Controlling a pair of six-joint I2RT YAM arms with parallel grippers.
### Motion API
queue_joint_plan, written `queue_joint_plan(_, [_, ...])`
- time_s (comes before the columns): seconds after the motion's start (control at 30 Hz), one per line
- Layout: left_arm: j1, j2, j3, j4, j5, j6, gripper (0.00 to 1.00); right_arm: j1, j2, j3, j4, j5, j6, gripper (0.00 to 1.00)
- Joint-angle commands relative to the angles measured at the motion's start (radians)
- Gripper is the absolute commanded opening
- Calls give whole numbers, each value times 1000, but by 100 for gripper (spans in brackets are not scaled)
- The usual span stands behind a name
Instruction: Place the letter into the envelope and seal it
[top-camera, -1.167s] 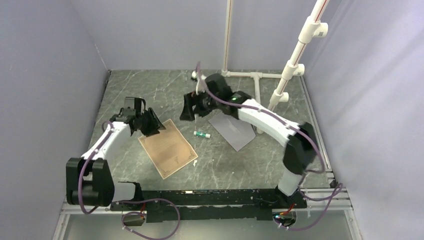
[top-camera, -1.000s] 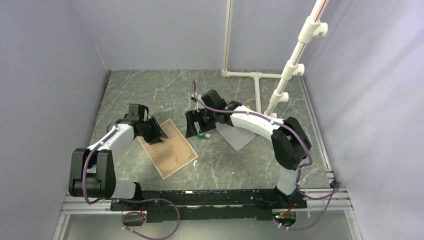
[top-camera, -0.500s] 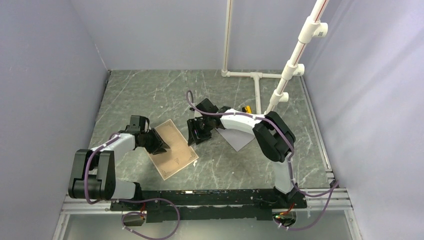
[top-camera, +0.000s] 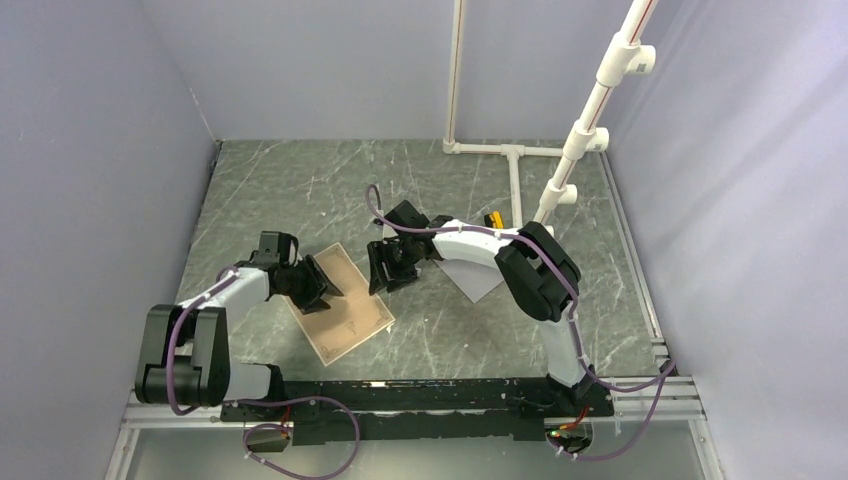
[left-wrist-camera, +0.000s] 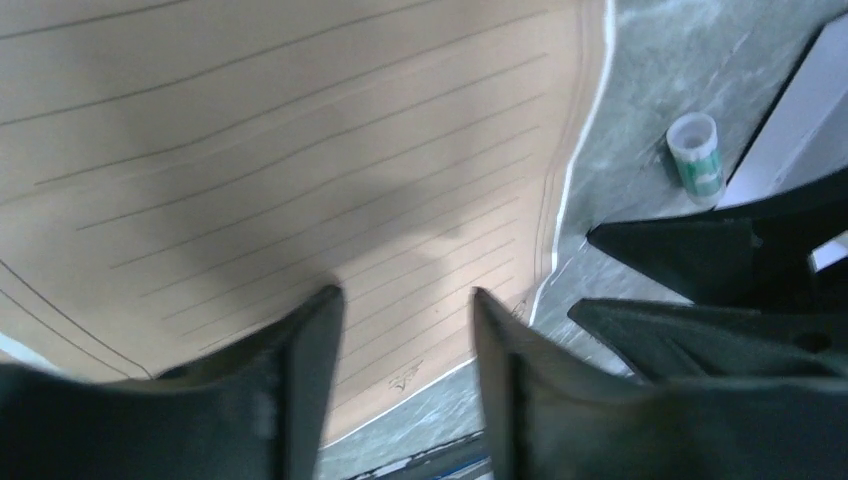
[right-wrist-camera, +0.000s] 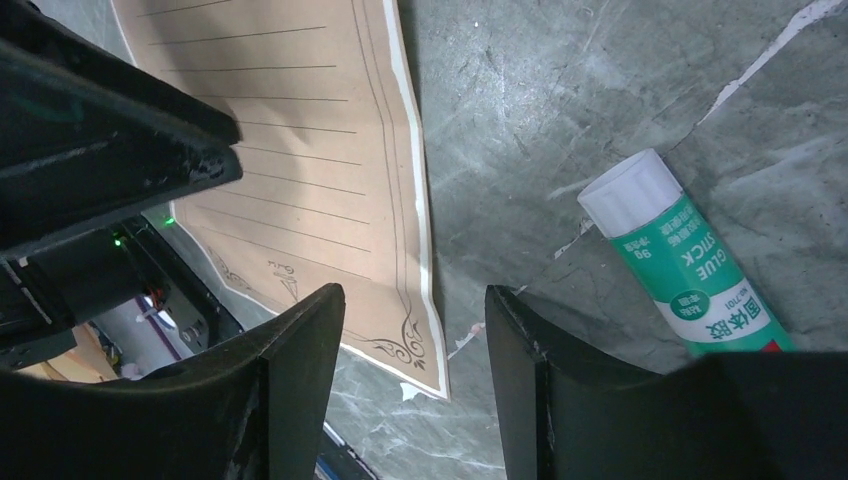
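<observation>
Over the last second or so the right arm has swung away from the envelope and come down beside the letter, and the left arm has drawn in lower over the sheet's other side. The letter itself looks to lie much where it did.

Nearest the arm bases, the letter (top-camera: 352, 312), a tan ruled sheet with a thin ornamental border, lies flat on the dark marbled table (top-camera: 290, 185), turned at an angle. It is outside the envelope. The left gripper (left-wrist-camera: 405, 300) sits low over the letter's left part, its two fingers spread with only the ruled paper showing between them; whether the tips touch the sheet cannot be told.

Just beyond, the right gripper (right-wrist-camera: 415, 295) is down at the letter's right edge, facing the left gripper across the sheet. Its fingers are also spread. One fingertip lies over the sheet's bordered corner and the other over bare table, and nothing is pinched.

A green-and-white glue stick (right-wrist-camera: 690, 262) lies on its side just beside the right gripper, close to the letter's edge but not touching it.

Farther right, the grey envelope (top-camera: 482, 282) lies flat, partly hidden under the right arm. Behind it is a small yellow object (top-camera: 493, 219), too small to identify. White pipe framing (top-camera: 515, 158) stands at the far edge.
</observation>
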Motion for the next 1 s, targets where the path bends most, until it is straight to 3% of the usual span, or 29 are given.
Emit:
queue_joint_plan(0.0, [-2,-85,38,-61,22,26,62,7,-27,-14,25,31,8,59])
queue_joint_plan(0.07, [-2,-132,60,-96,20,22,72,6,-37,-23,44,5,8,60])
queue_joint_plan(0.17, [-2,-169,94,-195,-25,11,74,7,-32,-16,52,-43,8,61])
queue_joint_plan(0.3, [-2,-156,107,-338,-111,-24,57,6,-15,-6,54,-85,17,61])
queue_joint_plan(0.47, [-3,-129,40,-355,-139,-76,38,6,12,13,43,-137,20,61])
queue_joint_plan(0.7, [-2,-184,-36,-323,-157,-122,32,6,41,25,34,-142,34,60])
queue_joint_plan(0.97, [-2,-182,-56,-328,-171,-132,28,6,64,23,113,-291,65,55])
